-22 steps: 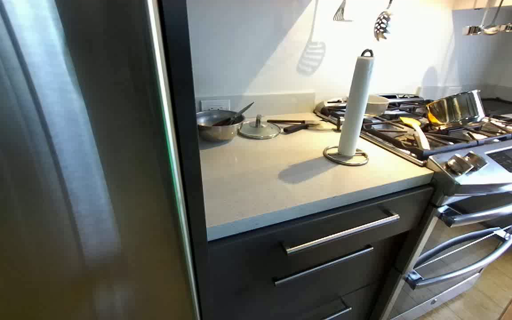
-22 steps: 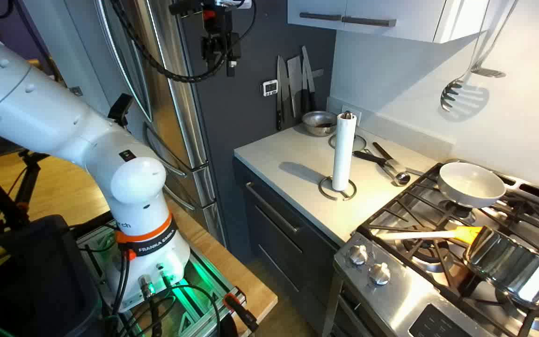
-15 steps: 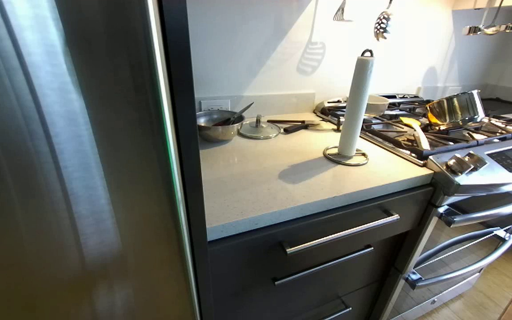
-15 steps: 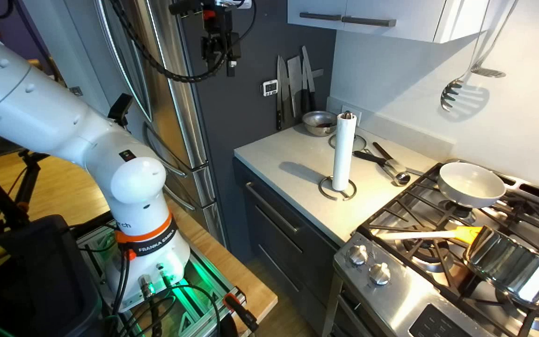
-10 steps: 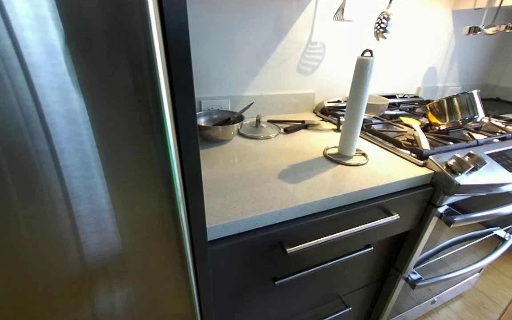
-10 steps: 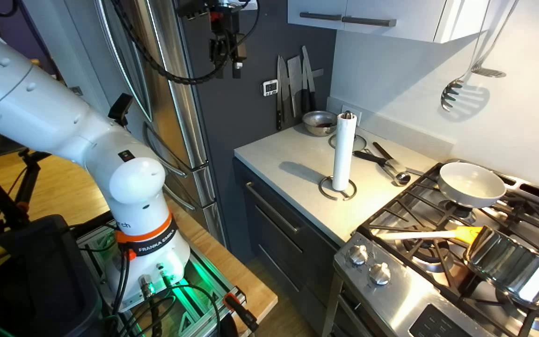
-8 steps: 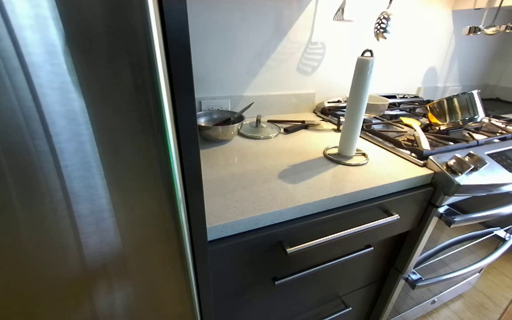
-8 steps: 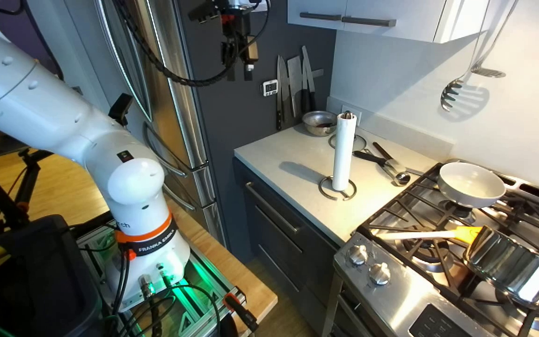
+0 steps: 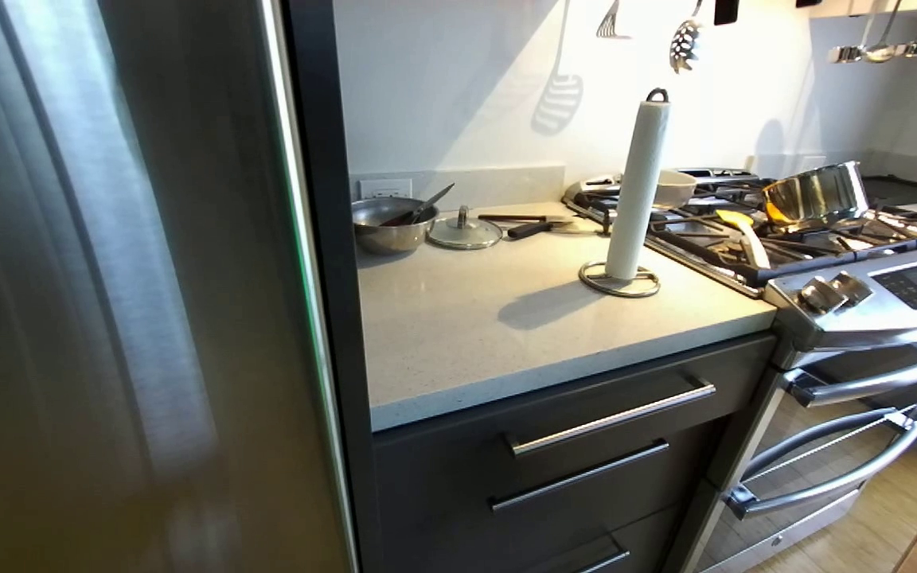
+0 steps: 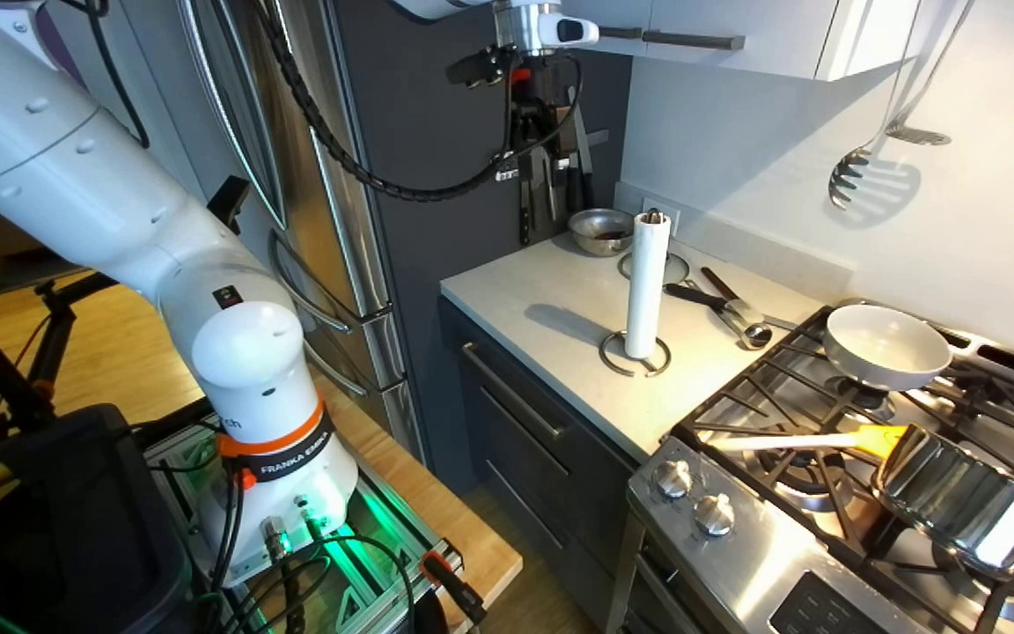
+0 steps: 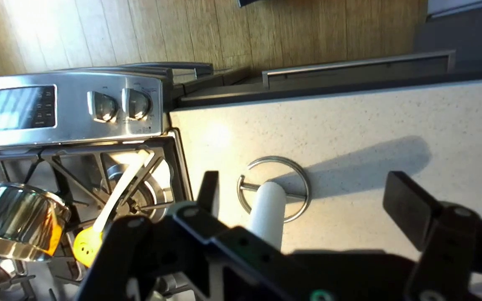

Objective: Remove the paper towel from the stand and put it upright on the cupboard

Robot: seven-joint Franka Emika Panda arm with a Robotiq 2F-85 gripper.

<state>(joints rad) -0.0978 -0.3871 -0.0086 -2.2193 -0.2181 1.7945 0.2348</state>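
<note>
Paper towel roll (image 10: 648,286): upright, sleeved on the wire stand (image 11: 306,188)
Drawer cupboard (image 9: 458,334): bearing the wire stand on its pale top, beside the gas stove (image 10: 753,563)
Gripper (image 11: 309,200): spread wide, released, hanging apart from the roll

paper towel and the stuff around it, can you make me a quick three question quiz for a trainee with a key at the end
1. True or false: the paper towel is on the stand, which rests on the cupboard.

2. Multiple choice: where is the white bowl?
A) on the cupboard
B) on the stove
C) hanging on the wall

3. Short answer: in the wrist view, is the end effector open or shut?

Key: 1. True. 2. B. 3. Open, with its fingers spread apart.
</note>
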